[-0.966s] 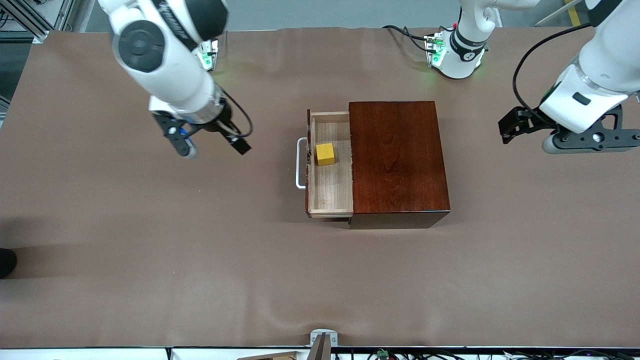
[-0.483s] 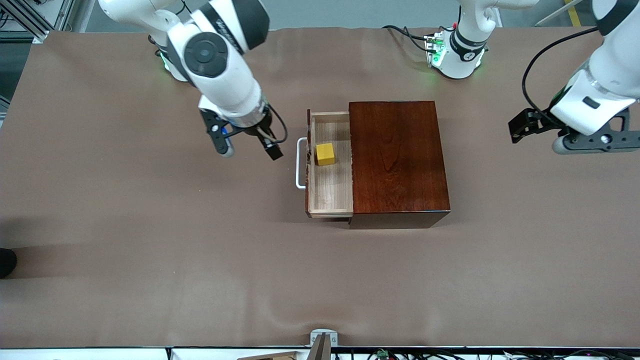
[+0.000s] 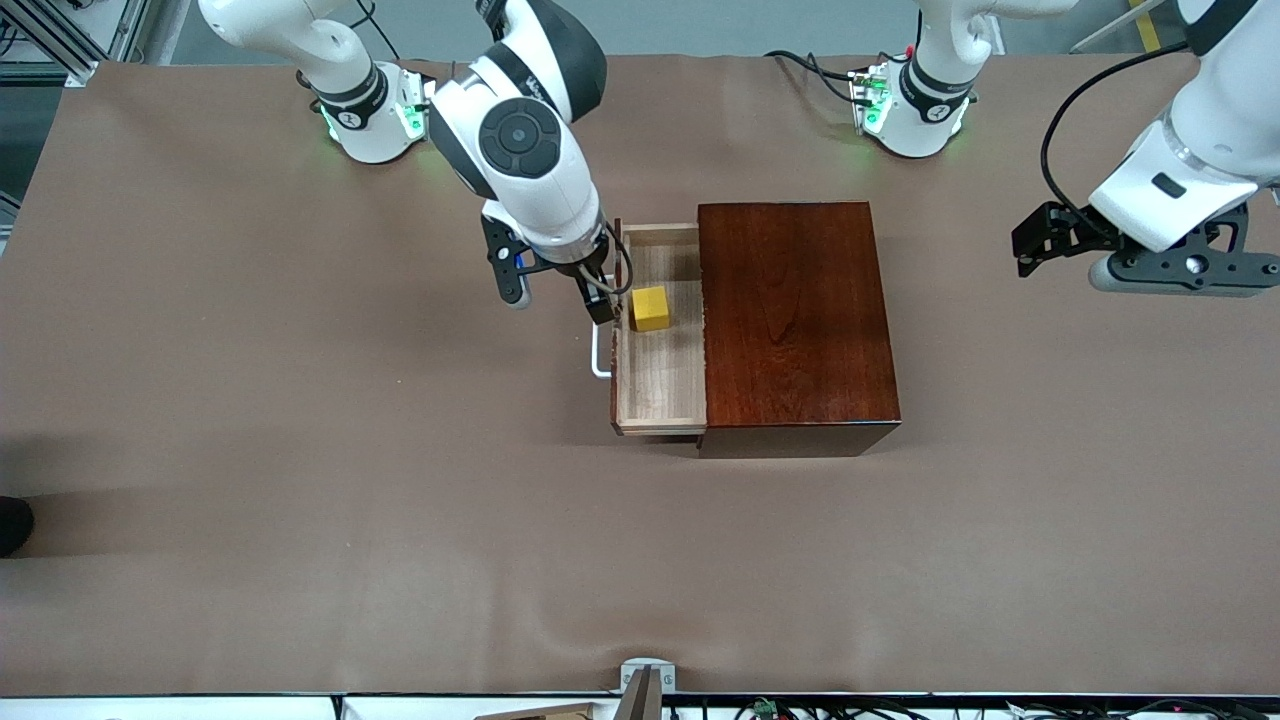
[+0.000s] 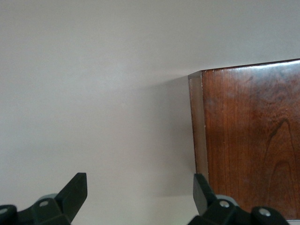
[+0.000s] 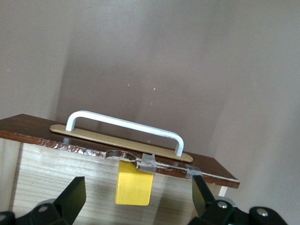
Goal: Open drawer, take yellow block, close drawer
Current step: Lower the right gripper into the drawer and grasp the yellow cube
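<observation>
Brown table covering (image 3: pixel 300 450) carries the dark box (image 3: pixel 795 320) with its drawer (image 3: pixel 660 390) already pulled out toward the right arm's end, so the taking step is in hand: the right gripper (image 3: pixel 555 292), fingers apart over the drawer's front edge, must next shift over the yellow block (image 3: pixel 650 308) on the drawer floor, descend and close (the left gripper (image 3: pixel 1060 245), also apart, waits over bare table at the left arm's end).

No readable text or labels anywhere.
</observation>
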`<action>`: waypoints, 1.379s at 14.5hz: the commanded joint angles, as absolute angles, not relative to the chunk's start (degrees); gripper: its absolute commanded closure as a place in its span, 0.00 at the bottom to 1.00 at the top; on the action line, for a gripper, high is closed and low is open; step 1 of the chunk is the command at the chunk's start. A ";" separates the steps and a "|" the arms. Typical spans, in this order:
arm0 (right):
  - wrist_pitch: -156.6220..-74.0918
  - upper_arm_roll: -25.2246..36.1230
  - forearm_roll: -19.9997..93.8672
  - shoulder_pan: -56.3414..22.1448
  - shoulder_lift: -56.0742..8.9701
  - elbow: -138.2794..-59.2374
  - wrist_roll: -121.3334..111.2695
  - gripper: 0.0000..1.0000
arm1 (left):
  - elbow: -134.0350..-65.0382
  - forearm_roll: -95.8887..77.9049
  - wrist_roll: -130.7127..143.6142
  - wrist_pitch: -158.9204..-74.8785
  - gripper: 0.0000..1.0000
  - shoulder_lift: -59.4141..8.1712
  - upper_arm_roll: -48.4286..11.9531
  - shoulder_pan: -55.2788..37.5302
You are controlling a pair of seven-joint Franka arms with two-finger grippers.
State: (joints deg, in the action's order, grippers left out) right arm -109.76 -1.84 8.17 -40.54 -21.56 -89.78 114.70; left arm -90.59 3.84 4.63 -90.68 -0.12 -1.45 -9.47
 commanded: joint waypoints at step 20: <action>-114.78 -1.32 7.82 -46.84 -32.96 -84.29 127.88 0.00 | -91.58 2.72 3.25 -90.62 0.00 2.72 -7.12 -2.64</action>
